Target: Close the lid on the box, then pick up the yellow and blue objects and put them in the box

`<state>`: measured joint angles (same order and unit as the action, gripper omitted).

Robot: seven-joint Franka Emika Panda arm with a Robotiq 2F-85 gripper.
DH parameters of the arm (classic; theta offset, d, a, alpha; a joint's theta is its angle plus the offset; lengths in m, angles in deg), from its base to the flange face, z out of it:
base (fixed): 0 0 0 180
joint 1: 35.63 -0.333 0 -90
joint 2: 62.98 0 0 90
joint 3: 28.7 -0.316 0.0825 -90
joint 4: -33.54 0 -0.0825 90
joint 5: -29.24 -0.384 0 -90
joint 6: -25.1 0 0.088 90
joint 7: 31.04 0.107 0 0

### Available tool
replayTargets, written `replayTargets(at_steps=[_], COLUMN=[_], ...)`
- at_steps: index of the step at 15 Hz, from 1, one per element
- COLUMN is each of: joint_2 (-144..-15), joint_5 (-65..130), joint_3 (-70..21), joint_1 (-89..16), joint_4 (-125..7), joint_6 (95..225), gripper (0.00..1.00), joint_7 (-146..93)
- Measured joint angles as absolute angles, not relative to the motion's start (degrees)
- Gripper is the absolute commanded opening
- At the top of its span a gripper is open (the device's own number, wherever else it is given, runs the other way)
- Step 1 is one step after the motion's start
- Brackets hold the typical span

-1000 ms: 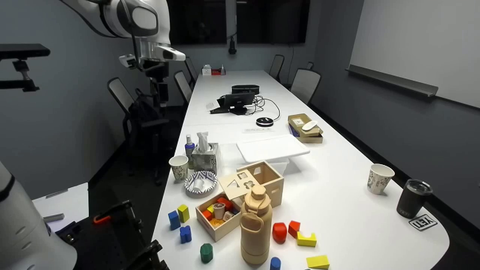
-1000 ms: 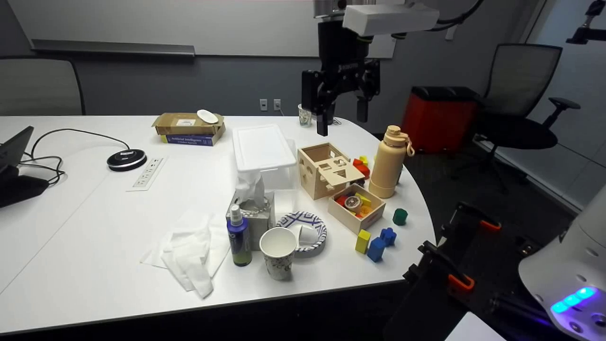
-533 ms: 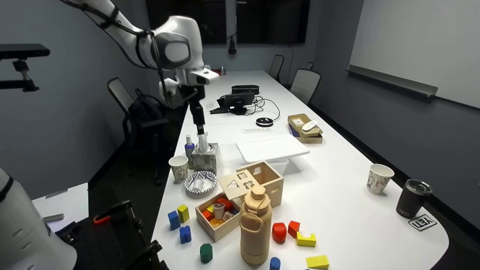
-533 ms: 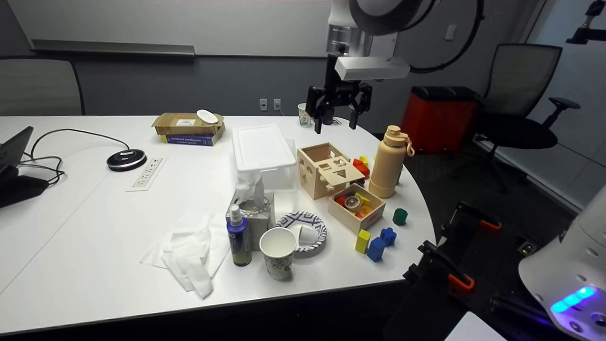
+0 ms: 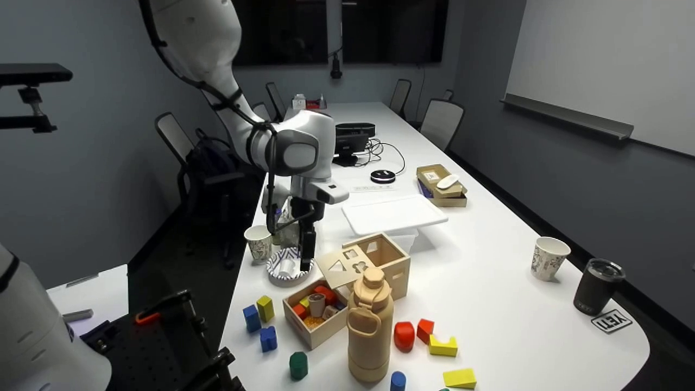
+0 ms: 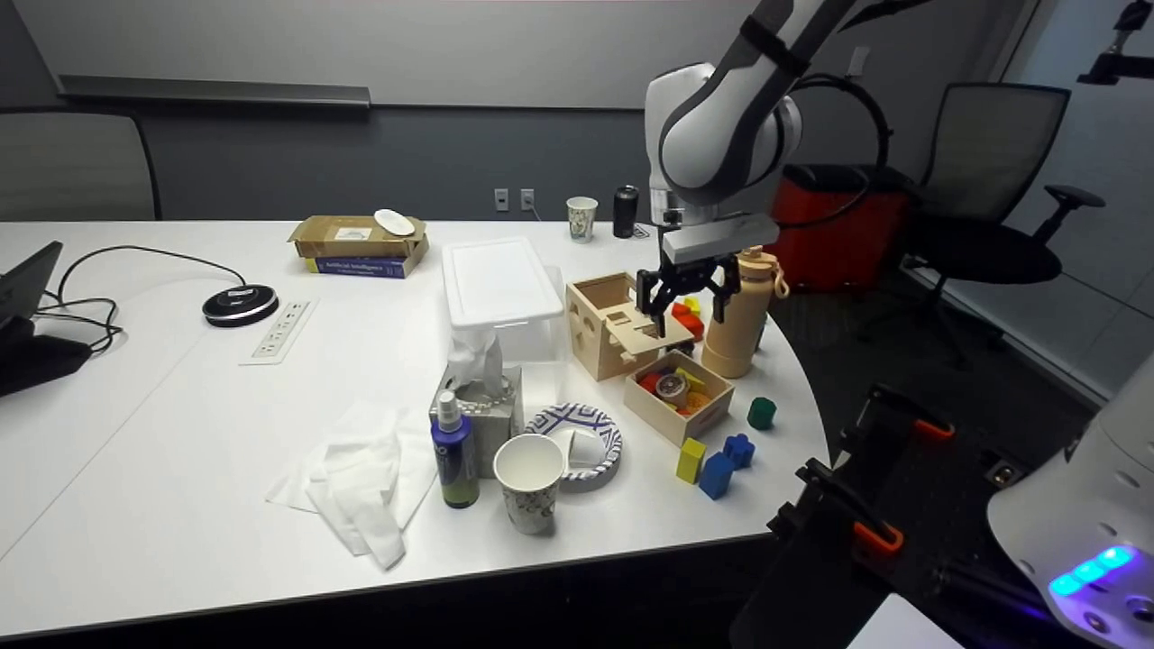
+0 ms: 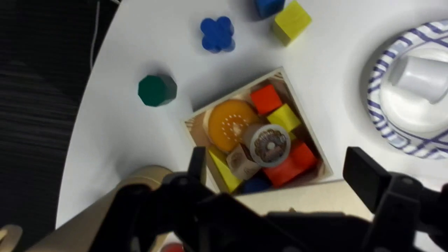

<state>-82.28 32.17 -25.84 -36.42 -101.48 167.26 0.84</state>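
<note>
— What carries everything?
— A white surface. On it, right of centre in an exterior view, stands the shape-sorter box, its top uncovered, with a low wooden tray at its lower right.
— And the pincer?
— Spread wide, holding nothing, right of the frame's centre.
— So where's the square lid?
— Just right of the pincer in an exterior view, jutting from the box towards the tray. In the wrist view its tray-side edge runs almost level across the lower middle, within the pincer's spread. The height between them I can't tell.
— And the move?
— My guess: get under that edge and swing it up over the box; pressing down would work against it.
— The yellow prism and blue clover-shaped block?
— Top of the wrist view, beyond the tray. Their turn should come after.
</note>
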Motion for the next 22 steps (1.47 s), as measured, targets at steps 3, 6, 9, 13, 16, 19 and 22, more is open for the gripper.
replayTargets(at_steps=[3, 6, 9, 13, 16, 19, 22], joint_2=[-85.9, -90.5, -94.8, -98.7, -99.8, -100.3, -100.9], joint_5=[32.5, 33.3, 33.4, 33.4, 34.2, 37.1, 39.2], joint_3=[-23.9, -21.8, -20.8, -19.9, -18.1, -15.2, -12.3], joint_1=[-38.3, -39.7, -40.6, -42.9, -45.4, -48.4, -50.7], joint_4=[-100.6, -98.3, -94.6, -90.3, -88.9, -88.9, -88.9], joint_6=[165.2, 165.4, 165.6, 166.9, 170.1, 174.5, 177.9], gripper=[1.0, 1.0, 1.0, 1.0, 1.0, 1.0, 1.0], joint_7=[0.9, 0.9, 0.9, 0.9, 1.0, 3.2, 5.3])
